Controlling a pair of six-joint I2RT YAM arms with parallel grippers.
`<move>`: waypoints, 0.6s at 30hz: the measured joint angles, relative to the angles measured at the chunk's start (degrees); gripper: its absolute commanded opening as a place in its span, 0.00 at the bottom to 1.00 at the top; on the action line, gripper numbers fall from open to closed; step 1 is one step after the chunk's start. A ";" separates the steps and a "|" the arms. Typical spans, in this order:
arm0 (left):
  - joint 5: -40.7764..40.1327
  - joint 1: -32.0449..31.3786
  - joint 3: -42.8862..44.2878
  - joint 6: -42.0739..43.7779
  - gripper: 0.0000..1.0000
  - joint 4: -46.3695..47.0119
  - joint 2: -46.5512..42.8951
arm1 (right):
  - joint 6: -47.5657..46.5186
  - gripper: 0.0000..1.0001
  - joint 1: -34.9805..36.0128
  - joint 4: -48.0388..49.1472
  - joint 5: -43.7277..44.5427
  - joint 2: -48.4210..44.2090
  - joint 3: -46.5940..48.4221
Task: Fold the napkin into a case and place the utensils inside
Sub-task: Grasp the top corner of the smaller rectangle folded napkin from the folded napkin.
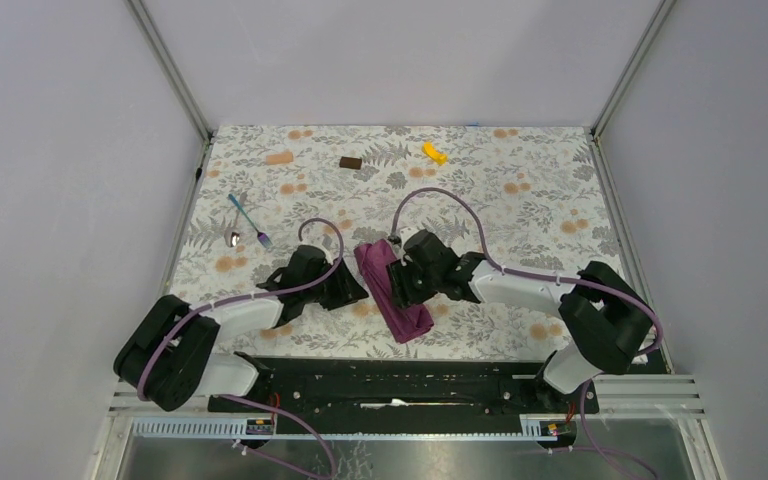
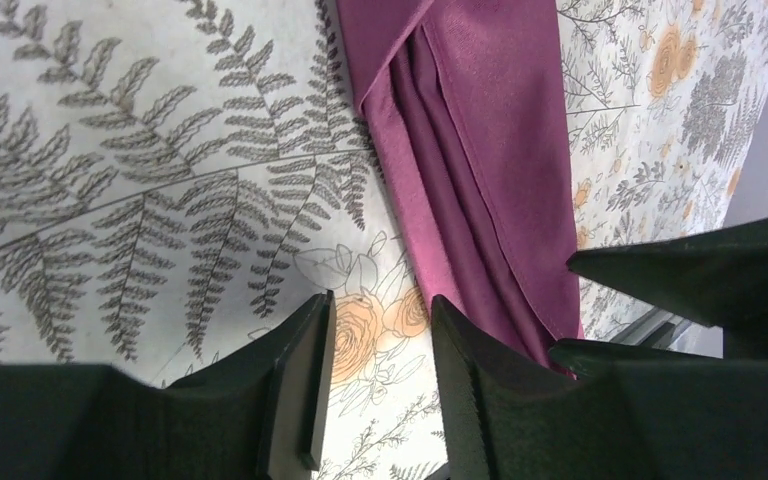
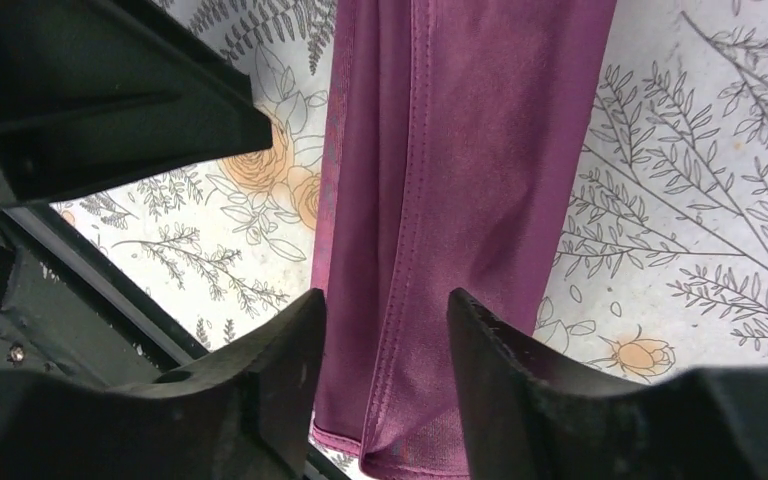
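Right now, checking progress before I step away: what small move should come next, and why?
Probably send the left gripper toward the utensils: they lie apart from the napkin, which is folded into a strip, and its jaws stand open and empty.

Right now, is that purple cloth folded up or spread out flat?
Folded. The napkin lies as a narrow strip, with several stacked layers and hemmed edges running lengthwise.

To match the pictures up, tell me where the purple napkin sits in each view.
Top view: napkin at the centre, a folded slanting strip.
Left wrist: napkin from top middle down towards the right.
Right wrist: napkin down the middle, top to bottom.
Shared landmark: the floral table cover beneath it.
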 measured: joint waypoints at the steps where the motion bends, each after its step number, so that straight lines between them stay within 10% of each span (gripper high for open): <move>1: -0.24 -0.09 -0.92 -0.70 0.49 0.59 -0.85 | -0.24 0.59 0.37 -0.11 0.87 0.02 0.15; 4: -0.94 0.33 -1.92 -2.14 0.50 0.96 -2.56 | -0.68 0.56 0.79 0.39 3.87 0.13 1.11; 8: -1.68 3.02 0.33 -1.99 0.46 0.09 -2.14 | 2.75 0.26 -0.04 4.94 5.79 2.95 4.13; 18: -7.06 9.57 8.96 -0.52 0.36 -1.14 6.69 | 18.71 0.04 -5.73 24.06 0.68 16.11 5.09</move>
